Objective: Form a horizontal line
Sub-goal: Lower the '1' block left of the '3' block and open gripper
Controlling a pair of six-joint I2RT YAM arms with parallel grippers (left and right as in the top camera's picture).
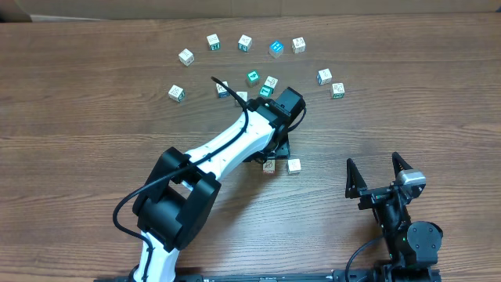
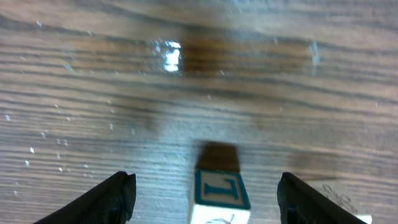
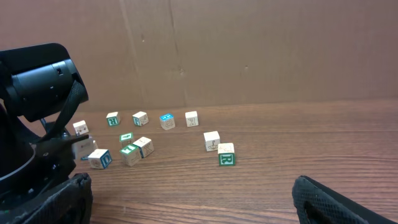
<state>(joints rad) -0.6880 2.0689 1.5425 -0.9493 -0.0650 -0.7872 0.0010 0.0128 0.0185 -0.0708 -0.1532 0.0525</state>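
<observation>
left gripper (image 2: 205,182) open above the cube row (image 1: 294,165)
jaws spread, holding nothing; teal-faced cube (image 2: 222,190) sits untouched between them. row lies mid table (image 1: 94,117), partly hidden under the wrist. right gripper (image 1: 373,161) wide open, empty.

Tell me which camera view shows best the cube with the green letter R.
The right wrist view: the R cube stands near, its green letter face toward the camera. The overhead view shows the cube small, from above, the letter unreadable. The left wrist view does not show it.
</observation>
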